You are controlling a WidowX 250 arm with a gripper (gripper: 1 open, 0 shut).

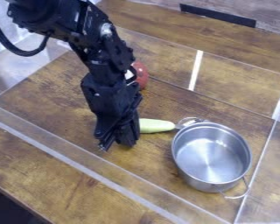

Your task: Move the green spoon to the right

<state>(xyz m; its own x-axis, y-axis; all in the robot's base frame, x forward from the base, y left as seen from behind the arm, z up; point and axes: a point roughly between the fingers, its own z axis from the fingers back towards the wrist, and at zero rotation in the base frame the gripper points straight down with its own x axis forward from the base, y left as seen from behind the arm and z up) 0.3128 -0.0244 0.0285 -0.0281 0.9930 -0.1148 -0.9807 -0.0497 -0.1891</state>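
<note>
The green spoon (161,126) lies on the wooden table just left of the steel pot. Its yellow-green handle sticks out to the right from behind the gripper, and its small metal bowl touches or nearly touches the pot's rim. My black gripper (115,141) points down at the table, over the left end of the handle. That end of the spoon is hidden by the fingers (125,137), which are dark and blurred. Whether they are parted or closed on the handle does not show.
A shiny steel pot (210,156) stands to the right of the spoon. A red-capped mushroom toy (137,75) peeks out behind the arm. Clear acrylic walls (196,70) ring the work area, with one low wall along the front.
</note>
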